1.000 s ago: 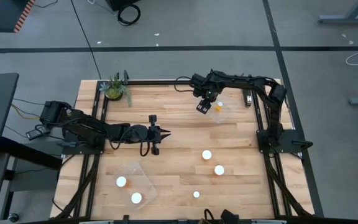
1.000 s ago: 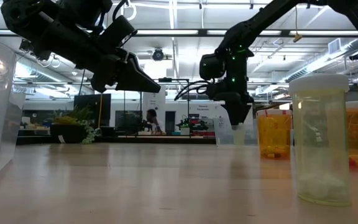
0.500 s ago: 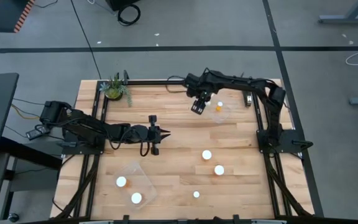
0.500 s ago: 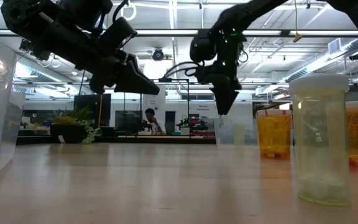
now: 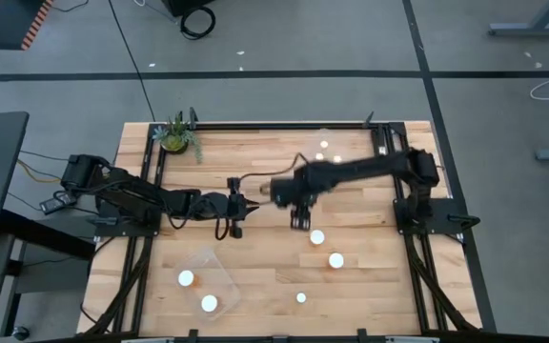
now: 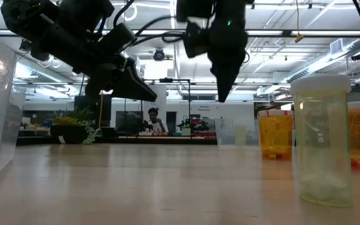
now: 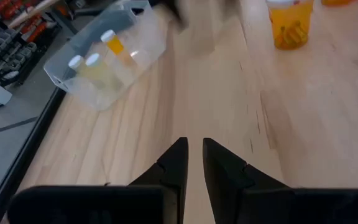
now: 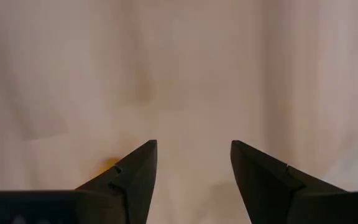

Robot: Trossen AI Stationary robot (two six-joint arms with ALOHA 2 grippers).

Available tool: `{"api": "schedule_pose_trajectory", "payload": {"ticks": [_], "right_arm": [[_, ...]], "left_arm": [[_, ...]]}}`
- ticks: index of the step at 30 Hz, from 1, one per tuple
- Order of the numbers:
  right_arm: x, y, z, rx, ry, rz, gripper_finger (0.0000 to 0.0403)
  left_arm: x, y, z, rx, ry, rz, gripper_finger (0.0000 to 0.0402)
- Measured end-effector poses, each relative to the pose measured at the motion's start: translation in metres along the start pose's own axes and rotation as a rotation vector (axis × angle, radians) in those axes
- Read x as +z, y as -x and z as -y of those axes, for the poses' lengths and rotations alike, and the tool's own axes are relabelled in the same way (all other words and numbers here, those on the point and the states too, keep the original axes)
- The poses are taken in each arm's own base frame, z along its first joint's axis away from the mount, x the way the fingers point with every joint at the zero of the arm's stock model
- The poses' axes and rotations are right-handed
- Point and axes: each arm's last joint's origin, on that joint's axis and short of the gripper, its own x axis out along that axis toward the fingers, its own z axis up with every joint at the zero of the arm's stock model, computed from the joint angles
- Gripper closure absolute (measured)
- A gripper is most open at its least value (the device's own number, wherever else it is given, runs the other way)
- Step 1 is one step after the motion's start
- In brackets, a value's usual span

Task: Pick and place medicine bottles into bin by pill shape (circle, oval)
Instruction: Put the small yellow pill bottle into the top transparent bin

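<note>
Right end effector point(image 5: 299, 221) released, empty, mid-counter just far-left of a medicine bottle point(image 5: 317, 237). Left end effector point(image 5: 238, 204) nearly clenched, empty.

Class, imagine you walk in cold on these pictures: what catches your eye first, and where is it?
The right arm, stretched low across the table's middle, its open gripper empty above bare wood, just beside a white-capped bottle. Next, the left gripper, nearly shut, waiting mid-table left of it. Then the two clear bins: one at the near left holding two bottles, one at the far right.
</note>
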Motion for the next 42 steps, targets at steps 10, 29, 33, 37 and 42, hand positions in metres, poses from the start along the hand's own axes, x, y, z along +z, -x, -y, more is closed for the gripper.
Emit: {"api": "schedule_pose_trajectory", "payload": {"ticks": [10, 29, 33, 37, 42], "right_arm": [[-0.038, 0.008, -0.109, -0.005, -0.015, 0.029, 0.0191], [-0.051, -0.014, -0.214, 0.071, 0.058, 0.180, 0.0192], [-0.043, -0.015, -0.229, 0.066, 0.107, 0.181, 0.0192], [-0.039, -0.019, -0.239, 0.061, 0.164, 0.179, 0.0192], [-0.046, -0.023, -0.246, 0.046, 0.219, 0.170, 0.0192]], "left_arm": [[-0.011, 0.001, 0.003, -0.029, 0.002, -0.104, 0.0350], [-0.011, 0.001, 0.003, -0.029, 0.035, -0.109, 0.0347], [-0.011, 0.001, 0.003, -0.029, 0.036, -0.110, 0.0342], [-0.011, 0.001, 0.003, -0.029, 0.035, -0.111, 0.0345], [-0.012, 0.001, 0.003, -0.031, 0.033, -0.117, 0.0351]]}}
